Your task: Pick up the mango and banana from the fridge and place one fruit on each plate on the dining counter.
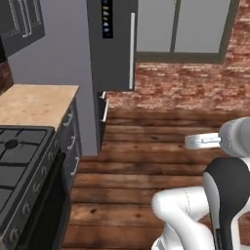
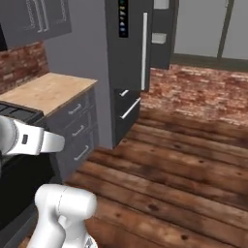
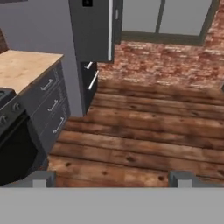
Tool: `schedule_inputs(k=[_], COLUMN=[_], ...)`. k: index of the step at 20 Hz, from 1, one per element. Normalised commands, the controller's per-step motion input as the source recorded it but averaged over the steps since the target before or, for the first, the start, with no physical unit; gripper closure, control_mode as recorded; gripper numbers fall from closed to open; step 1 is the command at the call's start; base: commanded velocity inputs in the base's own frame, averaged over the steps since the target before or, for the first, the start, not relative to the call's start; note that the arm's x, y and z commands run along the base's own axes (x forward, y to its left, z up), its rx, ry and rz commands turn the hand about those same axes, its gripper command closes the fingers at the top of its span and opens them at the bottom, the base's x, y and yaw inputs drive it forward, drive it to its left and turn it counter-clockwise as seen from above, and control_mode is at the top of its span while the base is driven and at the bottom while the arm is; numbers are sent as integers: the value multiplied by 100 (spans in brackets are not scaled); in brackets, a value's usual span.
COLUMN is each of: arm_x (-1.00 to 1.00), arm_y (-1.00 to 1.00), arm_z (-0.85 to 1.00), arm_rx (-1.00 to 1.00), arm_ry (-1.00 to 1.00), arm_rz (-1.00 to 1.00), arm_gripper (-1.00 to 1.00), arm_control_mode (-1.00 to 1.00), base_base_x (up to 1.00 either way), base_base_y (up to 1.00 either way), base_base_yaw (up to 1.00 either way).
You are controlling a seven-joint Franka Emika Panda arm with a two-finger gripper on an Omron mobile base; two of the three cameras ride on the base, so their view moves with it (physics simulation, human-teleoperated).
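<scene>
One fridge door is open as we see it, ahead just past the worktop. Nearest us, our gripper (image 3: 111, 179) hangs with fingertips (image 3: 41, 178) spread wide over the plank floor (image 3: 144, 131), holding nothing. Further left sits the wooden worktop (image 1: 34, 105) over grey drawers (image 3: 50, 105).

So the fridge (image 1: 111, 44) is this tall dark grey cabinet with a long pale bar handle (image 2: 144, 51), one door open. It's standing upright right beside the wooden worktop, brick wall just past it.
</scene>
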Motion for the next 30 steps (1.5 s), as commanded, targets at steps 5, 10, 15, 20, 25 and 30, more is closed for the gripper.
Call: schedule_inputs(k=[5, 10, 15, 20, 25, 30], arm_x=[0, 0, 0, 0, 0, 0], arm_y=[0, 0, 0, 0, 0, 0], arm_z=[0, 0, 0, 0, 0, 0], arm_rx=[0, 0, 0, 0, 0, 0], arm_ry=[0, 0, 0, 0, 0, 0], arm_rz=[0, 0, 0, 0, 0, 0], arm_gripper=[-100, -100, -100, -100, -100, -100], arm_control_mode=[100, 100, 100, 100, 100, 100], base_base_x=[100, 95, 16, -29, -75, -99], base_base_y=[-25, -8, -6, -34, -72, -100], base_base_yaw=[61, 85, 99, 85, 64, 27])
